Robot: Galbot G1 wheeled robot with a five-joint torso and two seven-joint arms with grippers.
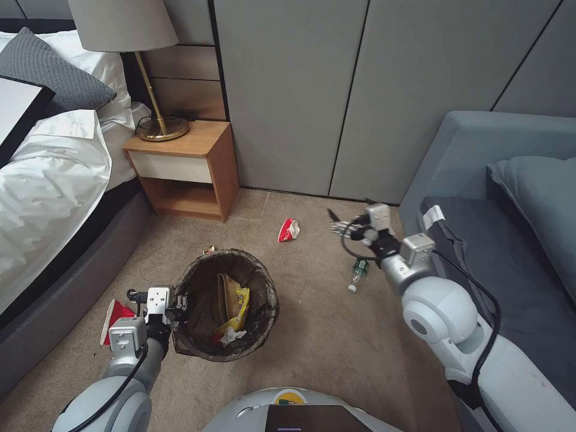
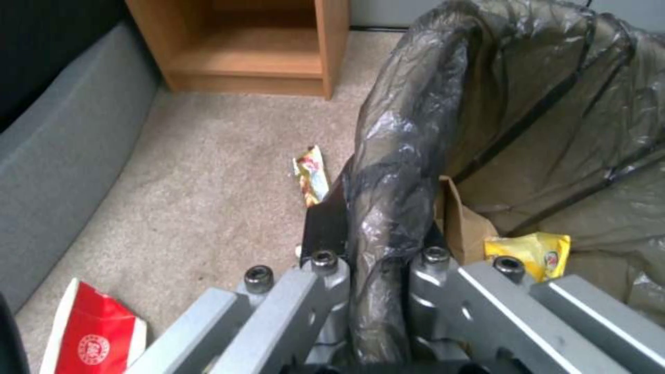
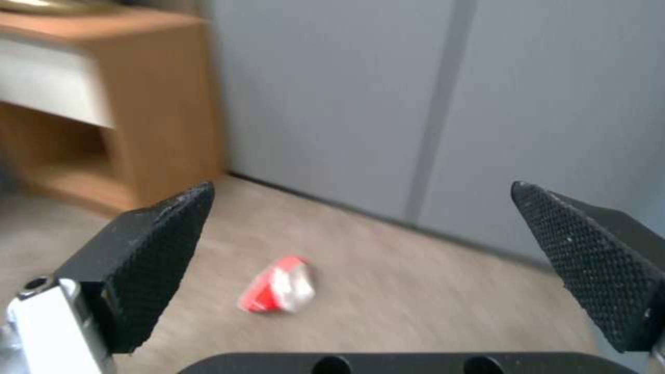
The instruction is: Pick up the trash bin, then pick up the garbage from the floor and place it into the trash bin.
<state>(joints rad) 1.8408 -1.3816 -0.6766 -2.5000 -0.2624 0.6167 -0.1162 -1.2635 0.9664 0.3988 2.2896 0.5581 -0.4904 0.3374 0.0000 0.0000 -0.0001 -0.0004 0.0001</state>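
My left arm reached forward and low on my left side, and my left gripper (image 1: 178,306) was clamped on the bag-covered rim of the trash bin (image 1: 264,282), one finger outside the rim and one inside. My right arm was bent at the elbow and stretched forward at my right, wrist raised. My right gripper (image 1: 337,227) hung in the air, its black textured fingers (image 3: 149,259) spread wide apart, holding nothing.
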